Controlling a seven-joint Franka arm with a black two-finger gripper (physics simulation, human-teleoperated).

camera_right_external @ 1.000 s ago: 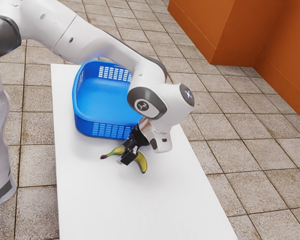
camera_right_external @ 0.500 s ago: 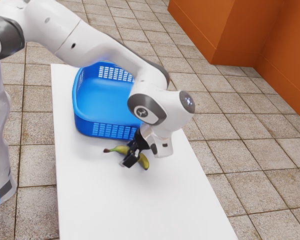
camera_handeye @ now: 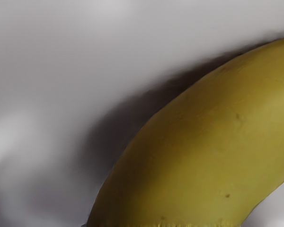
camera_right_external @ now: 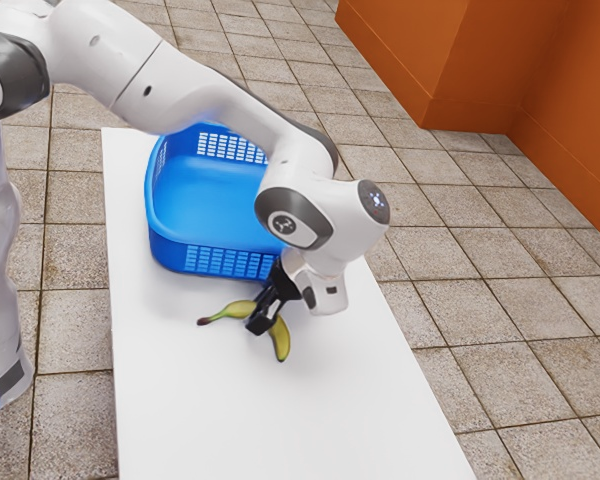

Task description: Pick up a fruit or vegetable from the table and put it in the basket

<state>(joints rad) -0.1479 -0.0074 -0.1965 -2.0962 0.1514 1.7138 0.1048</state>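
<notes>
Tool sits over the smooth, curved banana; its opening and any grip I cannot tell.

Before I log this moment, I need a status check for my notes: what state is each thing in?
Basket: upright, open-topped, on the table
Banana: whole, unpeeled, outside the basket
Tool: down at the banana's middle; open or shut, I can't tell
Arm: bent, reaching over the table
</notes>
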